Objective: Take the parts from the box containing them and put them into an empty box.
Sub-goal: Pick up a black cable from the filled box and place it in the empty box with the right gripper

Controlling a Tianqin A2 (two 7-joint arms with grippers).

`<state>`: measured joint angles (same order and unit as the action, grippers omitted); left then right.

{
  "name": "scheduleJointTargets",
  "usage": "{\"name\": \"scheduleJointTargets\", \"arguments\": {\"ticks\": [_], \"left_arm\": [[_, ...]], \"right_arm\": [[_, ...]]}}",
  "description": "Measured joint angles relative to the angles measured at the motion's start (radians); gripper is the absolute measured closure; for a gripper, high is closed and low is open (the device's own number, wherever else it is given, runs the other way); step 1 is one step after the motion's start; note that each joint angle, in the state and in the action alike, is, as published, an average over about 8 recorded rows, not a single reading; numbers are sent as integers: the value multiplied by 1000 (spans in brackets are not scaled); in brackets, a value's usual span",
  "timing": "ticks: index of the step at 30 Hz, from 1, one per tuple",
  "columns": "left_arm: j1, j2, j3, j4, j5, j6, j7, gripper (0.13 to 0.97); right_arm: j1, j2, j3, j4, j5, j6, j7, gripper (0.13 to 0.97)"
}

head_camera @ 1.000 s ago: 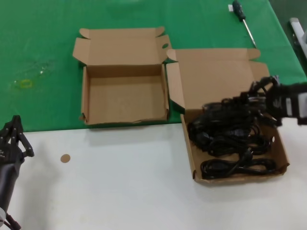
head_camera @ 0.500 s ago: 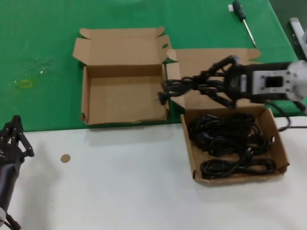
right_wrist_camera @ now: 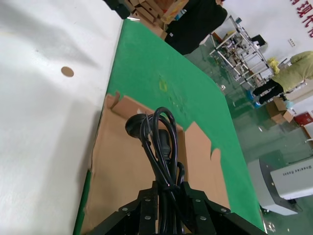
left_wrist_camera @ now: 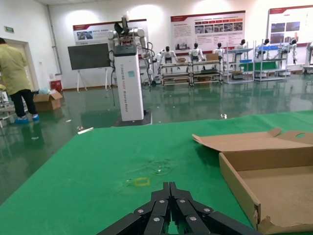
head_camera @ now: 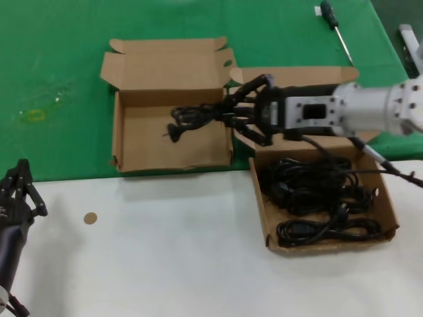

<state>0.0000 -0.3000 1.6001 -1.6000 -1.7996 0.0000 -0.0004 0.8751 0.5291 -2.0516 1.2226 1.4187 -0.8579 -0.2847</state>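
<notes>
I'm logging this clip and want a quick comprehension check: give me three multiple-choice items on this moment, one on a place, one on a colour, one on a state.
1. Where is the power cord bundle held by the right gripper?
A. over the smaller cardboard box
B. lying in the larger cardboard box
C. over the white tabletop

2. What colour is the cloth under the boxes' lids?
A. blue
B. green
C. red

3. What state is the left gripper in?
A. shut on a cord
B. carrying the screwdriver
C. shut, holding nothing, low at the near left

Answers: 1 A, the head view shows the cord hanging above the smaller box's floor. 2 B, the cloth is green in every view. 3 C, the left wrist view shows its jaws together with nothing between them; the screwdriver lies far off on the cloth.
</notes>
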Motion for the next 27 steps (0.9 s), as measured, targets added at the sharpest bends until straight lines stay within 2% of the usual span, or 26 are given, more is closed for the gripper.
{"name": "scheduleJointTargets", "arguments": {"ticks": [13, 27], "left_arm": [[0, 0, 0, 0, 0, 0, 0, 945], [0, 0, 0, 0, 0, 0, 0, 945]], "right_arm": [[35, -118, -47, -86, -42, 55, 6, 858], [44, -195, -65, -198, -43, 103, -62, 858]]}}
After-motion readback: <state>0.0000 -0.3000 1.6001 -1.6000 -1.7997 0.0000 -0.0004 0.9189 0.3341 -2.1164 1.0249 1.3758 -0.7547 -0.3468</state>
